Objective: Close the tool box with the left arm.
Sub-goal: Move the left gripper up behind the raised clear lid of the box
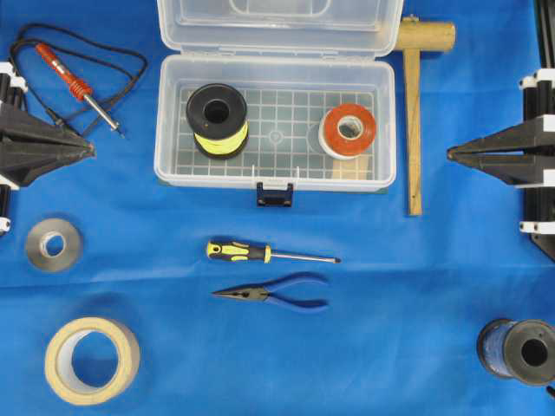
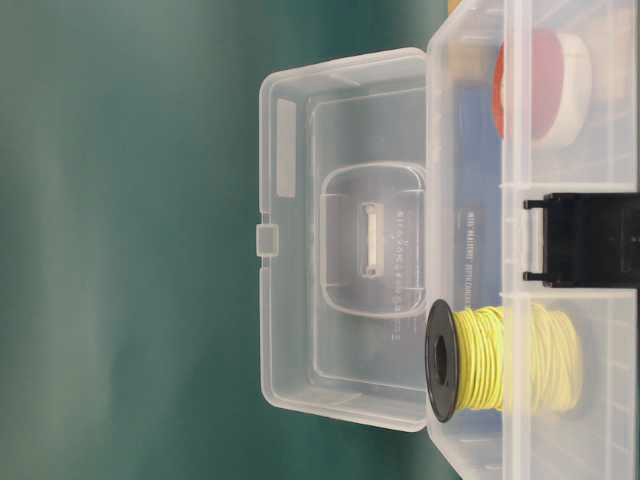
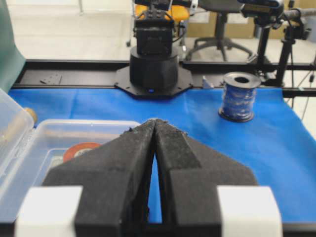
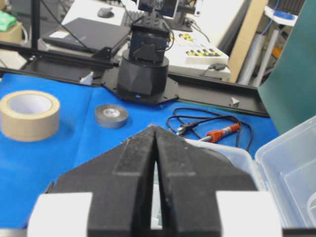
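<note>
The clear plastic tool box (image 1: pixel 276 179) stands open at the back middle, its lid (image 1: pixel 279 22) swung back; in the table-level view the lid (image 2: pixel 345 240) stands upright. A dark latch (image 1: pixel 275 193) hangs at the front. Inside are a yellow wire spool (image 1: pixel 217 119) and a red-and-white tape roll (image 1: pixel 348 130). My left gripper (image 1: pixel 89 149) is shut and empty, left of the box and apart from it; its wrist view shows the tips (image 3: pixel 155 122) together and the box (image 3: pixel 74 129) ahead. My right gripper (image 1: pixel 452 154) is shut and empty, right of the box (image 4: pixel 289 168).
A wooden mallet (image 1: pixel 414 104) lies right of the box. A soldering iron (image 1: pixel 78 82) with its cord lies at the back left. A grey tape roll (image 1: pixel 53 244), masking tape (image 1: pixel 92 360), screwdriver (image 1: pixel 269 253), pliers (image 1: pixel 273 293) and blue wire spool (image 1: pixel 519 350) lie in front.
</note>
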